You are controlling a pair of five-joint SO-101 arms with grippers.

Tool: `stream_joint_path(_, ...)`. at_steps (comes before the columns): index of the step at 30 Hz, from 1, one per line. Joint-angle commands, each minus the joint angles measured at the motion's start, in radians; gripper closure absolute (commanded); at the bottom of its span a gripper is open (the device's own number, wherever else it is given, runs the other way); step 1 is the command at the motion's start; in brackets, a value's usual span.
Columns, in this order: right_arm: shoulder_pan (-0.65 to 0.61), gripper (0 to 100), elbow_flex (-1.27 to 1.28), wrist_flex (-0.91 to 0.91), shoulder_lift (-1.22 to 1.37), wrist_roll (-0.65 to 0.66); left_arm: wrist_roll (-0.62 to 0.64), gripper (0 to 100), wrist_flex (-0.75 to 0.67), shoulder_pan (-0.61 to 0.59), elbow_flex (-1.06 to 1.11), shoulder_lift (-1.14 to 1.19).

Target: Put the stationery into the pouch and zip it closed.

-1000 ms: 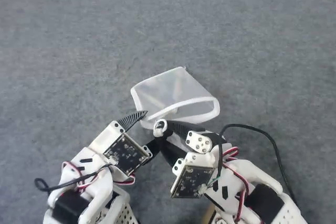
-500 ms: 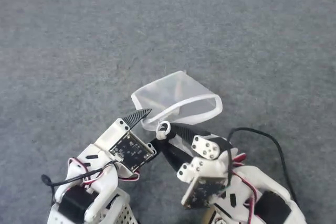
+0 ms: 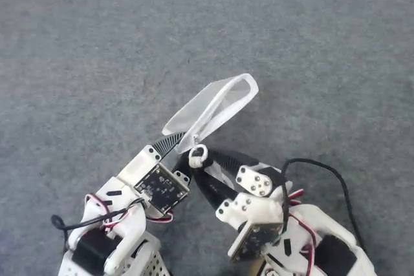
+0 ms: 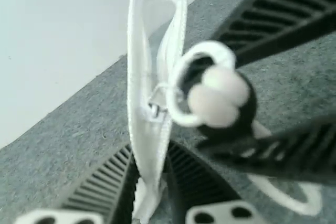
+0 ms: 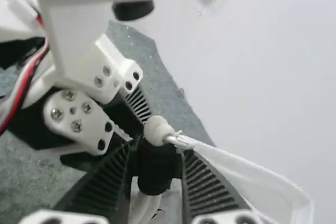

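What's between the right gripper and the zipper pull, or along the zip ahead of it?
Nothing visible. The right gripper is shut on the zipper pull, the left gripper clamps the pouch at its near end, and the zip beyond looks clear.

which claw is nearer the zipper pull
Right. The right claw is shut on the zipper pull itself; the left claw is clamped on the pouch edge just beside the pull.
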Motion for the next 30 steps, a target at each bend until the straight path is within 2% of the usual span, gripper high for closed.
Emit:
stream_joint_path(1,0.064,99.2,0.005,-0.116,-0.025,-0.029,-0.008,99,-0.037,-0.009,-0.005,-0.011)
stream_joint_path(6,0.153,99.2,0.026,-0.209,-0.025,-0.104,-0.009,99,-0.035,-0.011,-0.004,-0.011)
stream_joint_path(18,0.182,99.2,0.077,-0.314,-0.025,-0.104,-0.057,99,-0.032,-0.011,0.010,-0.011)
stream_joint_path(25,0.263,99.2,0.077,-0.351,-0.022,-0.109,-0.055,99,-0.032,-0.011,0.008,-0.011)
stream_joint_path(30,0.272,99.2,0.031,-0.351,0.081,-0.106,-0.052,99,-0.032,-0.011,0.007,-0.011)
